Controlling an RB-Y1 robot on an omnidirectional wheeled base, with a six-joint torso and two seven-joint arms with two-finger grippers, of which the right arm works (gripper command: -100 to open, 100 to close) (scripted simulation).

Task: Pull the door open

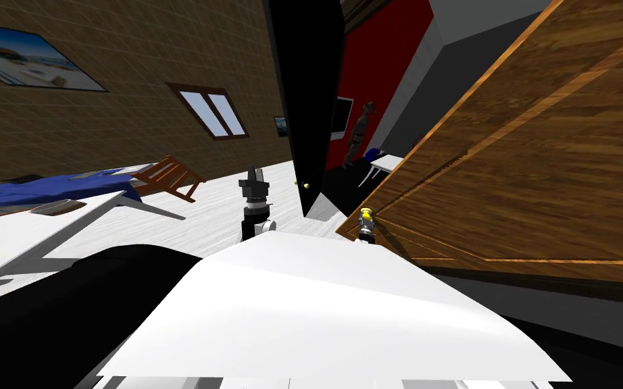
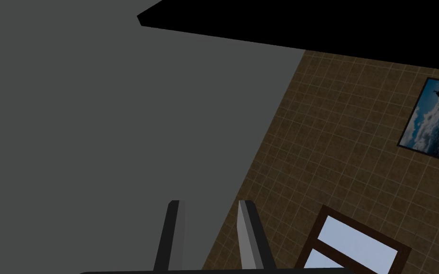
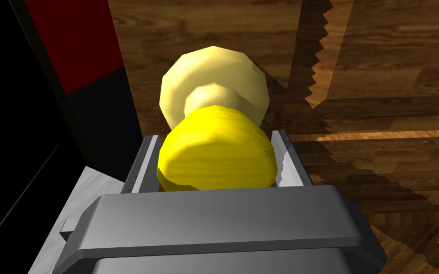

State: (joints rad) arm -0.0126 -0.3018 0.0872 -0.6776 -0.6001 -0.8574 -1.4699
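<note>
Right gripper (image 3: 214, 136) clamping the yellow knob (image 3: 216, 154) of the wooden door (image 1: 540, 155).
The door is taking up the right side of the head view, and its knob is sitting at the door's lower left corner, just right of the frame's centre. Both right fingers are pressing the knob's sides. The left gripper (image 1: 255, 173) is pointing upward left of centre, its fingers drawn close together with a narrow gap, holding nothing.

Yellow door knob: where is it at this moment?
Right wrist view: the yellow knob, on the wooden door near its edge, sits gripped in the right gripper.
</note>
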